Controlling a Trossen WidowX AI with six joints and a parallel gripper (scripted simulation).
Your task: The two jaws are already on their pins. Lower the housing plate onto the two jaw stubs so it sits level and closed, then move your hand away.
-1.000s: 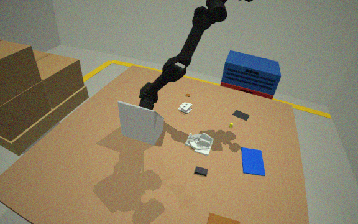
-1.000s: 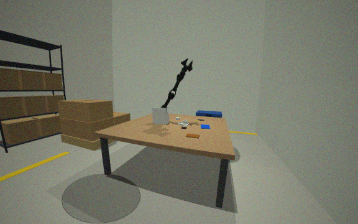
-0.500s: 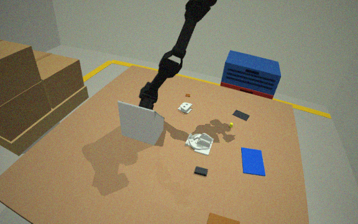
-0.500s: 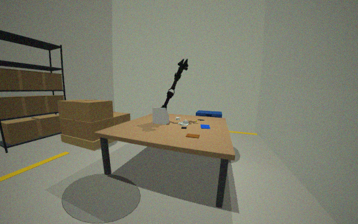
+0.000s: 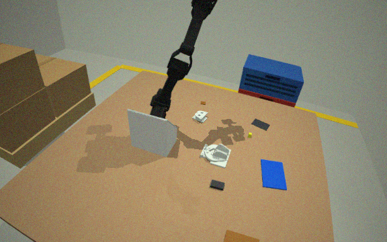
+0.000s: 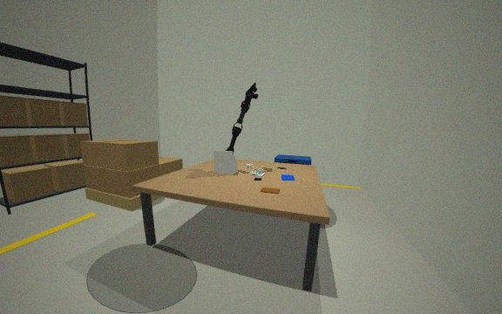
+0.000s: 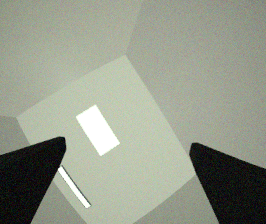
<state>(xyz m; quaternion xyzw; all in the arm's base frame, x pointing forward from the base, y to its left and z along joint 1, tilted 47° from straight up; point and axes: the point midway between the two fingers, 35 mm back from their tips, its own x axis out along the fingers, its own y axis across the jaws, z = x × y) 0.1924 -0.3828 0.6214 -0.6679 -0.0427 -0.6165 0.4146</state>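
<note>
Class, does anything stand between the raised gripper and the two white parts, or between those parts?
Nothing visible stands between the gripper and either the smaller white part or larger white part. Between them, only shadow shows. The grey panel is aside.

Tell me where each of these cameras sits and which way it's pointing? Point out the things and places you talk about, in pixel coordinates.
Top: above the table (image 5: 180,208) (image 6: 216,192), looking down at a slant; the arm (image 5: 193,33) (image 6: 240,114) shows, rising out of the picture.
Exterior: off to one side, further back, looking across the room; table, legs and the raised arm show.
Wrist: on the arm near the gripper (image 7: 128,145), looking up past two open fingers at bright ceiling panels.
Shared: top and exterior both show the blue mat (image 5: 273,175) (image 6: 288,177) and blue crate (image 5: 271,74) (image 6: 293,159).
</note>
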